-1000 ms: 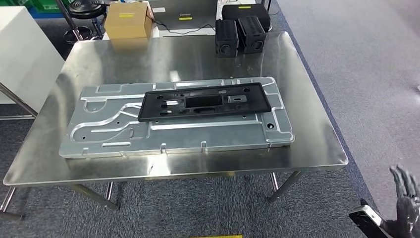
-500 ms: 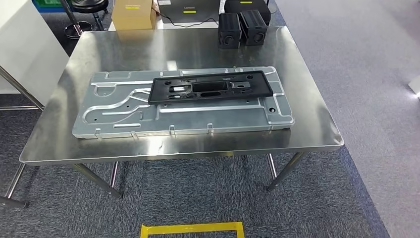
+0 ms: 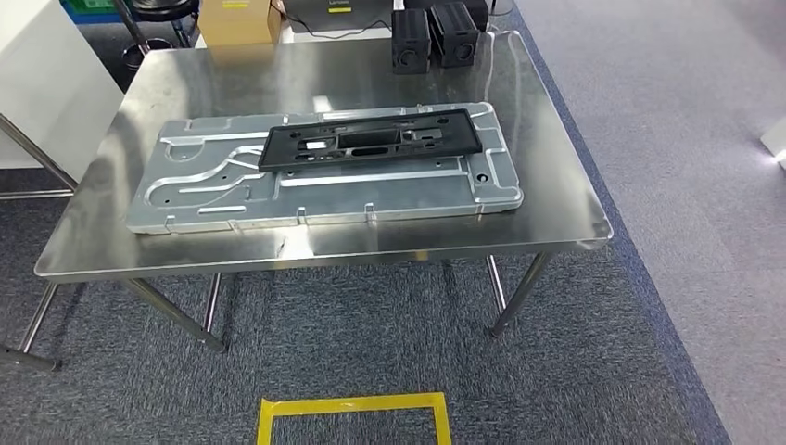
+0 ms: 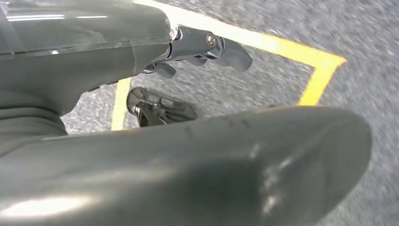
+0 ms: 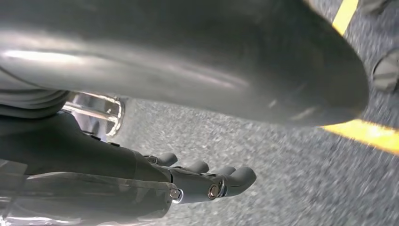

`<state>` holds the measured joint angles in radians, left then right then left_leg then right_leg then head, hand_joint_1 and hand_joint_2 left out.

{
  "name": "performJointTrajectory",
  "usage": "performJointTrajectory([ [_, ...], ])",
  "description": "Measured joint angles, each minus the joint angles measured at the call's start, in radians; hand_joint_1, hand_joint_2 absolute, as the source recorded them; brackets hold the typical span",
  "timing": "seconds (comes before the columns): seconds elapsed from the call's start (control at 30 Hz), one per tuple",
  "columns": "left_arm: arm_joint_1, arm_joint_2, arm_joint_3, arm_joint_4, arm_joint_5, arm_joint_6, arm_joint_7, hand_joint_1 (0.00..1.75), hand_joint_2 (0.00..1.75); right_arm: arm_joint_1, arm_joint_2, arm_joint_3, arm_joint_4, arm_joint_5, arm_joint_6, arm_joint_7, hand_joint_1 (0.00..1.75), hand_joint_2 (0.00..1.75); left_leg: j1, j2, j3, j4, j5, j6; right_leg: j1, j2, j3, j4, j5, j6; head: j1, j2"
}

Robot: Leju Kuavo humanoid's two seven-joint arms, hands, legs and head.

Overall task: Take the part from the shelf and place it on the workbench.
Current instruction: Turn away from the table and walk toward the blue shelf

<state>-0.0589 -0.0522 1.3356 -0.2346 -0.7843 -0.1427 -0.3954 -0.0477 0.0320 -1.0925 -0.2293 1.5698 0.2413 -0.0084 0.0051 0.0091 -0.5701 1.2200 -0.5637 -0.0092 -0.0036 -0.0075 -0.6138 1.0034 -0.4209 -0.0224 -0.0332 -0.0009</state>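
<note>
A long black plastic part [image 3: 371, 146] lies flat on a silver metal plate [image 3: 324, 185] on the steel bench [image 3: 556, 204]. Both hands hang above grey carpet, left hand [image 4: 197, 47] and right hand [image 5: 207, 181], fingers extended and apart, holding nothing.

Camera pulled back: workbench [image 3: 556, 236] higher in head view, yellow floor tape [image 3: 352, 405] fuller; right hand [image 5: 207, 181] left head view.
</note>
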Motion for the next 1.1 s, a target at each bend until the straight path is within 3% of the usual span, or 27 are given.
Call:
performJointTrajectory([
  [0.03,-0.001,-0.002,0.003,0.000,0.001,0.006,0.002,0.00,0.00,-0.003,0.000,0.018,0.004,0.000,0.003,-0.002,0.00,0.00,-0.001,0.000,0.052,-0.073,0.019,0.003,0.001,0.000,-0.011,0.004,0.008,0.003,0.000,0.000],
  [0.1,-0.005,-0.005,0.008,0.000,0.001,0.016,0.007,0.00,0.00,-0.007,0.001,0.055,0.010,-0.002,0.006,0.002,0.00,0.00,-0.005,-0.001,0.137,-0.210,0.020,0.010,0.002,-0.001,-0.025,0.008,0.025,0.013,0.001,0.000],
  [0.17,-0.005,-0.011,0.011,0.000,-0.002,0.023,0.017,0.00,0.00,-0.010,0.001,0.081,0.015,-0.013,0.003,0.017,0.00,0.00,-0.011,-0.003,0.158,-0.261,0.014,0.017,0.000,-0.003,-0.030,0.006,0.045,0.024,0.001,0.000],
  [0.23,-0.003,-0.019,0.013,0.001,-0.012,0.028,0.034,0.00,0.00,-0.013,0.001,0.088,0.018,-0.044,-0.005,0.049,0.00,0.00,-0.008,0.001,0.144,-0.262,0.035,0.030,-0.001,-0.001,-0.036,0.011,0.043,0.034,0.001,0.000],
  [0.27,-0.003,-0.023,0.013,0.002,-0.020,0.030,0.045,0.00,0.00,-0.015,0.001,0.085,0.020,-0.067,-0.008,0.072,0.00,0.00,-0.007,0.003,0.133,-0.263,0.047,0.039,-0.002,0.001,-0.044,0.032,0.013,0.039,0.002,0.000],
  [0.3,-0.003,-0.026,0.013,0.002,-0.031,0.030,0.055,0.00,0.00,-0.016,0.001,0.080,0.021,-0.091,-0.008,0.096,0.00,0.00,-0.006,0.005,0.119,-0.264,0.060,0.047,-0.004,0.003,-0.055,0.073,-0.037,0.042,0.003,0.000],
  [0.37,-0.004,-0.032,0.008,0.003,-0.058,0.028,0.071,0.00,0.00,-0.018,0.001,0.059,0.023,-0.141,-0.005,0.138,0.00,0.00,-0.010,0.007,0.085,-0.259,0.084,0.055,-0.008,0.004,-0.079,0.199,-0.145,0.048,0.004,0.000],
  [0.4,-0.004,-0.034,0.004,0.003,-0.074,0.024,0.075,0.00,0.00,-0.019,0.002,0.046,0.024,-0.164,-0.003,0.153,0.00,0.00,-0.012,0.007,0.067,-0.255,0.096,0.056,-0.010,0.005,-0.084,0.257,-0.168,0.050,0.004,0.000],
  [0.43,-0.005,-0.036,-0.003,0.003,-0.090,0.017,0.077,0.00,0.00,-0.020,0.002,0.033,0.025,-0.183,-0.003,0.163,0.00,0.00,-0.014,0.007,0.048,-0.250,0.108,0.055,-0.010,0.005,-0.079,0.292,-0.163,0.051,0.004,0.000],
  [0.47,-0.006,-0.037,-0.011,0.003,-0.104,0.010,0.078,0.00,0.00,-0.020,0.003,0.021,0.025,-0.201,-0.004,0.170,0.00,0.00,-0.014,0.008,0.027,-0.244,0.120,0.053,-0.011,0.005,-0.058,0.295,-0.137,0.051,0.004,0.000],
  [0.53,-0.009,-0.037,-0.029,0.003,-0.129,-0.005,0.078,0.00,0.00,-0.022,0.006,-0.003,0.027,-0.230,-0.008,0.178,0.00,0.00,-0.014,0.007,-0.012,-0.229,0.140,0.047,-0.011,0.005,0.031,0.208,-0.087,0.046,0.004,0.000],
  [0.6,-0.012,-0.037,-0.047,0.003,-0.147,-0.018,0.078,0.00,0.00,-0.024,0.010,-0.025,0.027,-0.250,-0.019,0.180,0.00,0.00,-0.016,0.007,-0.037,-0.216,0.157,0.038,-0.006,0.005,0.145,0.051,-0.106,0.038,0.004,0.000],
  [0.63,-0.014,-0.036,-0.056,0.003,-0.154,-0.024,0.078,0.00,0.00,-0.025,0.013,-0.035,0.027,-0.258,-0.024,0.179,0.00,0.00,-0.015,0.008,-0.045,-0.213,0.167,0.033,-0.002,0.006,0.180,-0.006,-0.124,0.034,0.003,0.000],
  [0.67,-0.015,-0.036,-0.064,0.003,-0.159,-0.027,0.078,0.00,0.00,-0.025,0.014,-0.045,0.027,-0.263,-0.029,0.177,0.00,0.00,-0.013,0.008,-0.050,-0.212,0.177,0.026,0.003,0.006,0.193,-0.038,-0.132,0.030,0.003,0.000],
  [0.73,-0.016,-0.033,-0.075,0.004,-0.165,-0.030,0.078,0.00,0.00,-0.021,0.018,-0.062,0.028,-0.270,-0.035,0.168,0.00,0.00,-0.010,0.006,-0.062,-0.210,0.183,0.014,0.003,0.004,0.177,-0.044,-0.114,0.020,0.004,0.000],
  [0.77,-0.015,-0.032,-0.079,0.004,-0.168,-0.031,0.078,0.00,0.00,-0.020,0.019,-0.070,0.028,-0.271,-0.036,0.160,0.00,0.00,-0.008,0.003,-0.072,-0.193,0.157,0.009,0.002,0.001,0.163,-0.045,-0.101,0.011,0.003,0.000],
  [0.87,-0.011,-0.032,-0.089,0.006,-0.172,-0.033,0.075,0.00,0.00,-0.017,0.020,-0.084,0.028,-0.268,-0.033,0.126,0.00,0.00,-0.003,-0.001,-0.109,-0.043,0.000,-0.001,0.001,-0.003,0.114,-0.042,-0.060,-0.004,0.000,0.000],
  [0.9,-0.011,-0.032,-0.093,0.006,-0.173,-0.034,0.073,0.00,0.00,-0.015,0.020,-0.085,0.028,-0.264,-0.029,0.114,0.00,0.00,-0.002,-0.001,-0.115,0.017,-0.029,-0.003,0.001,-0.003,0.095,-0.039,-0.047,-0.004,-0.001,0.000],
  [0.93,-0.012,-0.032,-0.095,0.008,-0.175,-0.035,0.070,0.00,0.00,-0.013,0.020,-0.086,0.028,-0.260,-0.026,0.103,0.00,0.00,-0.001,0.000,-0.110,0.060,-0.031,-0.006,0.002,-0.004,0.074,-0.035,-0.034,-0.003,0.000,0.000],
  [1.0,-0.014,-0.033,-0.100,0.009,-0.178,-0.037,0.066,0.00,0.00,-0.011,0.020,-0.086,0.028,-0.256,-0.018,0.088,0.00,0.00,0.001,0.000,-0.062,0.064,0.024,-0.009,0.001,-0.005,0.029,-0.023,-0.009,0.001,0.000,0.000],
  [1.03,-0.015,-0.033,-0.101,0.010,-0.181,-0.038,0.065,0.00,0.00,-0.011,0.020,-0.086,0.029,-0.259,-0.013,0.083,0.00,0.00,0.001,-0.001,-0.014,0.019,0.048,-0.008,0.000,-0.004,0.008,-0.014,0.002,0.004,-0.001,0.000],
  [1.07,-0.017,-0.032,-0.104,0.010,-0.182,-0.040,0.063,0.00,0.00,-0.009,0.020,-0.089,0.029,-0.267,-0.008,0.079,0.00,0.00,0.000,-0.005,0.050,-0.051,0.051,-0.007,0.000,-0.001,-0.012,-0.006,0.013,0.009,-0.001,0.000],
  [1.1,-0.019,-0.032,-0.107,0.010,-0.183,-0.043,0.060,0.00,0.00,-0.008,0.020,-0.093,0.029,-0.277,-0.004,0.076,0.00,0.00,-0.001,-0.012,0.112,-0.133,0.034,-0.002,0.000,0.003,-0.028,0.002,0.023,0.015,0.000,0.000],
])
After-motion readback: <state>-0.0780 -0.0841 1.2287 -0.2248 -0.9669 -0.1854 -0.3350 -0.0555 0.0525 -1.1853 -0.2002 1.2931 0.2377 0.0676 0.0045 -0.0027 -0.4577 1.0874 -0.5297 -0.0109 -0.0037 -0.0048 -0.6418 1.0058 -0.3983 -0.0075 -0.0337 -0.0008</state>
